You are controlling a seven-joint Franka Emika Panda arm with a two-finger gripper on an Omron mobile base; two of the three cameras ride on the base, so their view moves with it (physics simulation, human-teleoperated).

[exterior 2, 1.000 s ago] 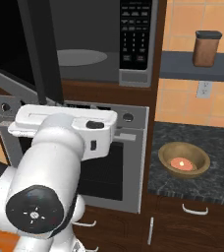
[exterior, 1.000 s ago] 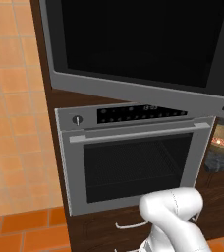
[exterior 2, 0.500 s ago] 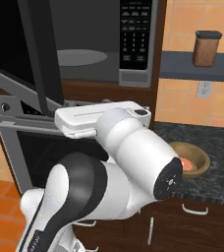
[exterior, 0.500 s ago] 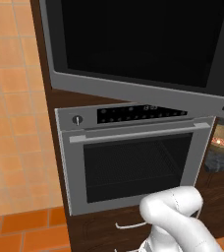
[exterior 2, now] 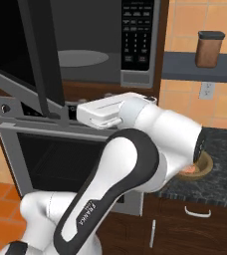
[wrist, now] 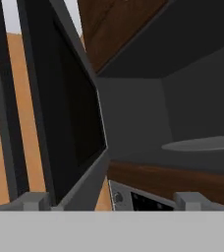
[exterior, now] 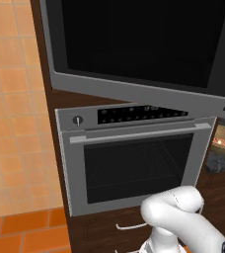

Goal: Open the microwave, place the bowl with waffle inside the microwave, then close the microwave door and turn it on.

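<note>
Done with the first step, by the look of things: microwave door (exterior: 144, 44) swung wide to the left, grey inside of the microwave (exterior 2: 105, 74) bare, with the round turntable (exterior 2: 83, 58) free. Holding nothing in the gripper (wrist: 111, 201); fingers (wrist: 33, 199) wide apart, pointed at the open cavity beside the door.

Next, probably, fetch the bowl (exterior 2: 201, 167) (on the dark counter (exterior 2: 220, 149) to the right, half hidden behind the arm, so hard to judge the waffle in it). To do it well:
- Pull the hand back and low first, clear of the door edge.
- Come to the bowl from above and take it by the rim on one side.
- Keep it level on the way, so as not to lose the waffle.
- Enter the cavity straight and set down on the middle of the turntable.

Counted: one microwave, one door, one keypad (exterior 2: 138, 30), one bowl, one oven (exterior: 134, 163) below, one brown jar (exterior 2: 208, 49) on the shelf.
</note>
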